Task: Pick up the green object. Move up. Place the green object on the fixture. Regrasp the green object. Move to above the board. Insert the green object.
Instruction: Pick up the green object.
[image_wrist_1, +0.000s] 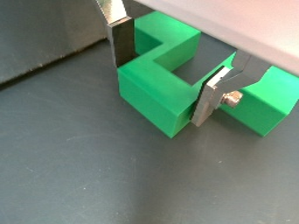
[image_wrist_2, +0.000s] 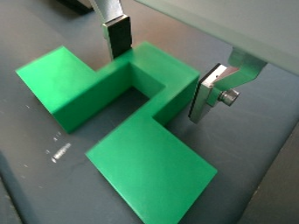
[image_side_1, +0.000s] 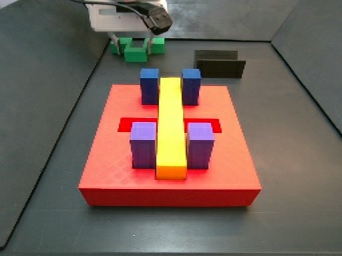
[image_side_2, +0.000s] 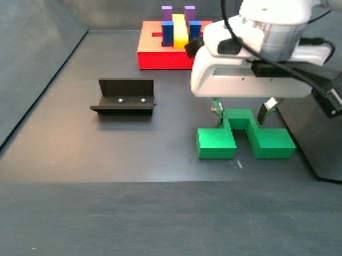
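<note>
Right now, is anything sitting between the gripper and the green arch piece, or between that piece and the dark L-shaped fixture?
Nothing visible. The gripper hangs over the matte green blocky arch piece, jaws open either side of its centre block. Bare grey floor lies between it and the small dark L-shaped fixture.

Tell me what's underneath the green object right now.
The green object lies flat on the dark floor, apart from the fixture. Nothing else shows under it; its underside is hidden. The gripper straddles its centre block, fingers either side.
</note>
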